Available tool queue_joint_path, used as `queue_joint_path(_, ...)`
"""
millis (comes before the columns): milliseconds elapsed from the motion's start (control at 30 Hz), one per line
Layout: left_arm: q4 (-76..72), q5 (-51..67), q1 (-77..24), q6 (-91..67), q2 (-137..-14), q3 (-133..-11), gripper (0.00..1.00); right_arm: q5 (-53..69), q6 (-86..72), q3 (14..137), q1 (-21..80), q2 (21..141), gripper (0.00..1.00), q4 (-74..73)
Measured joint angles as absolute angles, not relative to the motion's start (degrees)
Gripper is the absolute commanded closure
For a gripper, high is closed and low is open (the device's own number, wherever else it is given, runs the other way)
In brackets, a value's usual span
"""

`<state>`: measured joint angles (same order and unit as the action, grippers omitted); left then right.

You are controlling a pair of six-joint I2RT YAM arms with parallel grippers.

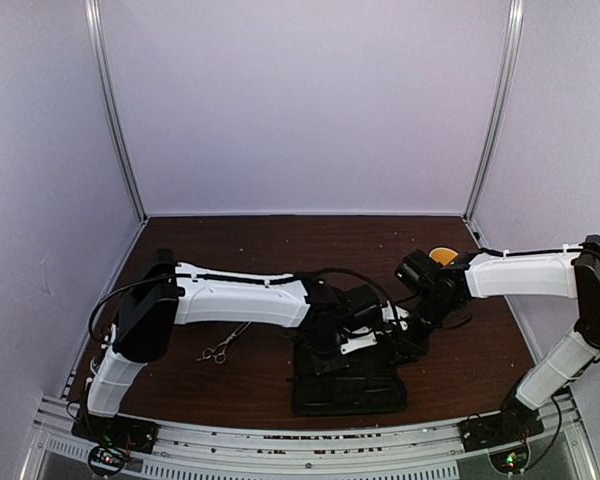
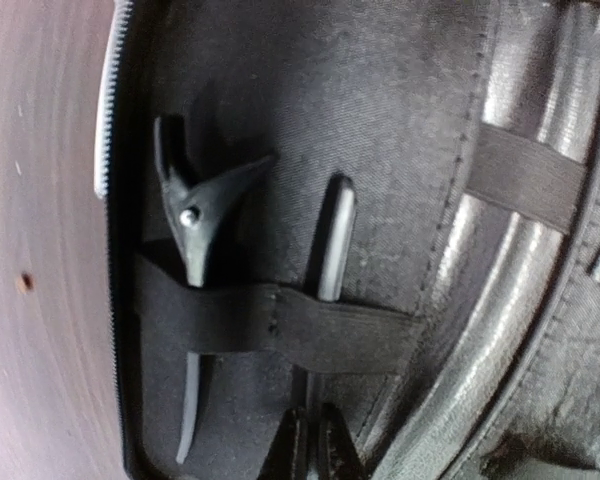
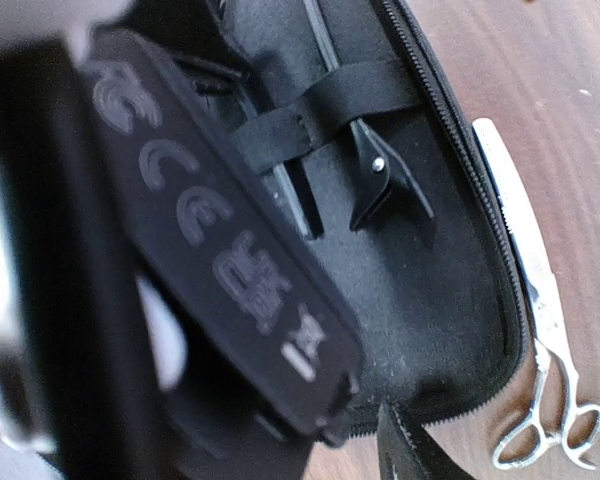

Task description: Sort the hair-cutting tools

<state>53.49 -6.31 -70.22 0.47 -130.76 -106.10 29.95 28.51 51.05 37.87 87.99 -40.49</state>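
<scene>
The black zip case (image 1: 345, 385) lies open at the near middle. In the left wrist view a black clip (image 2: 195, 225) and a narrow black piece (image 2: 335, 240) sit under its elastic strap (image 2: 280, 325). My left gripper (image 2: 315, 450) is shut at the lower end of the narrow piece, which runs into its jaws. One silver scissors (image 1: 220, 350) lies on the table left of the case. The other scissors (image 3: 540, 300) lies along the case's edge. Of my right gripper only one finger (image 3: 410, 450) shows, beside the zipper rim (image 3: 460, 200).
The left gripper's black housing (image 3: 210, 240) fills much of the right wrist view. An orange object (image 1: 442, 255) shows behind the right wrist. The brown table (image 1: 240, 250) is walled at the back and sides. More elastic straps (image 2: 525, 175) cross the case's other half.
</scene>
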Motion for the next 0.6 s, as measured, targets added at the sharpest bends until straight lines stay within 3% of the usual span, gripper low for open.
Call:
queue_joint_path(100, 51.3, -5.1, -69.8, 1.6, -130.8, -106.1, 1.00, 29.4, 28.2, 51.0, 37.5, 86.8, 0.53, -40.5)
queue_joint_path(167, 49.6, -4.4, -69.5, 2.2, -130.8, -106.1, 0.94, 29.1, 28.3, 51.0, 37.5, 85.9, 0.53, -40.5)
queue_joint_path(433, 42.3, -4.0, -69.3, 3.7, -129.8, -103.3, 0.47, 27.2, 29.4, 49.9, 35.9, 81.5, 0.53, -40.8)
queue_joint_path(600, 41.5, -4.6, -69.0, 3.3, -123.7, -97.6, 0.43, 26.8, 30.2, 49.3, 33.8, 77.3, 0.52, -41.3)
